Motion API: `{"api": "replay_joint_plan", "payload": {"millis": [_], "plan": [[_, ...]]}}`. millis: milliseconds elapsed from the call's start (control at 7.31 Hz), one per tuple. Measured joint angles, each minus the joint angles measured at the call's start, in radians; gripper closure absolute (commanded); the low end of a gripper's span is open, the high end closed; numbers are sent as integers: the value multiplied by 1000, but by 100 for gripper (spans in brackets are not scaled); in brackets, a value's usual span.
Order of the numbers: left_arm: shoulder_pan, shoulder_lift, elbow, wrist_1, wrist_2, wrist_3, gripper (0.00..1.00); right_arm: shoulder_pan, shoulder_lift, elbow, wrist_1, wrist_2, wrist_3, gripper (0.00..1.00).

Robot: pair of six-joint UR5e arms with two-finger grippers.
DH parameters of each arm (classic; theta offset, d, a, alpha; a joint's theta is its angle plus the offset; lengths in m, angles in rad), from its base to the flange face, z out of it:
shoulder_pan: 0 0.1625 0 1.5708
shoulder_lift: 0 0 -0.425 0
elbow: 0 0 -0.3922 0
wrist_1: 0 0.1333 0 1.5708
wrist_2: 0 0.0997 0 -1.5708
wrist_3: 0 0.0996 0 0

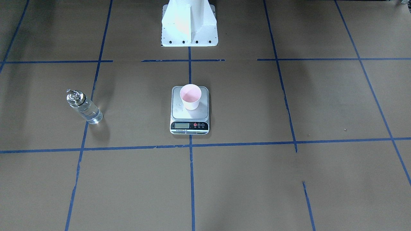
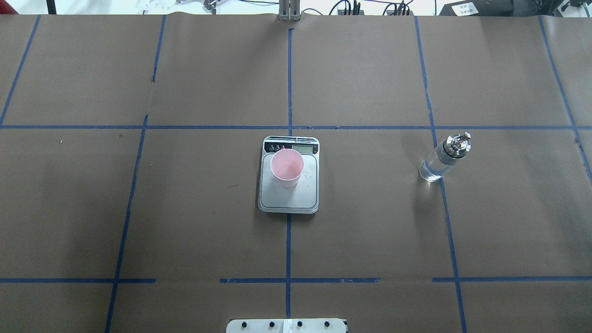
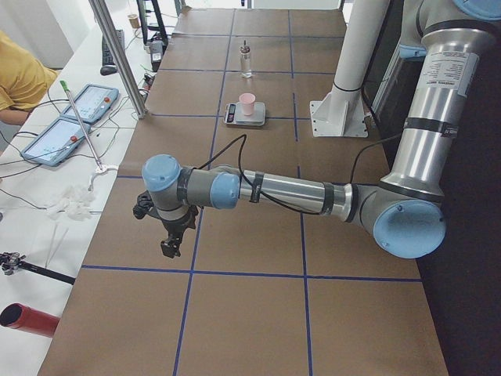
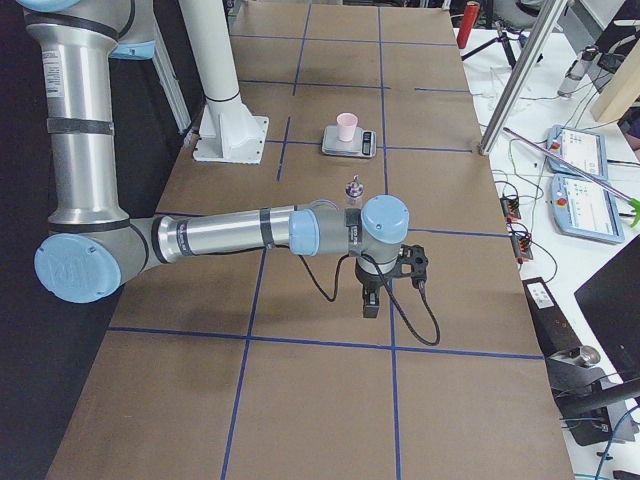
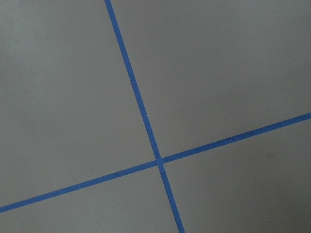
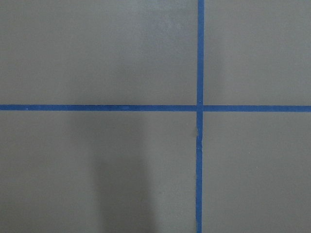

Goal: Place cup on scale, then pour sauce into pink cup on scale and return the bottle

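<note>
Plainly, with the cup [image 2: 287, 167] on the scale [image 2: 289, 201] and the bottle [image 2: 441, 158] well apart rightward, we cannot tell how open the left gripper [image 3: 170, 244] or right gripper [image 4: 370, 303] is; a skewed grasp could topple the glass.

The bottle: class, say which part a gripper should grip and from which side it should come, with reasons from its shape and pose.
Probably best: grip the bottle around its straight glass body, below the cap, coming in level from the side. It stands upright; the body is round and even, while the spout cap is narrow and stepped.
</note>
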Motion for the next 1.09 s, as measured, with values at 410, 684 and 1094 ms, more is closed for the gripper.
{"api": "replay_joint_plan", "payload": {"millis": [410,684,1094], "plan": [[2,12,-10,39,32,4,0,4,-9,13,4,-18,1,0],[1,58,-33,57,21,-1,0,2,-11,23,31,-34,6,0],[-6,124,-85,57,-46,-34,0,-2,7,11,50,-35,8,0]]}}
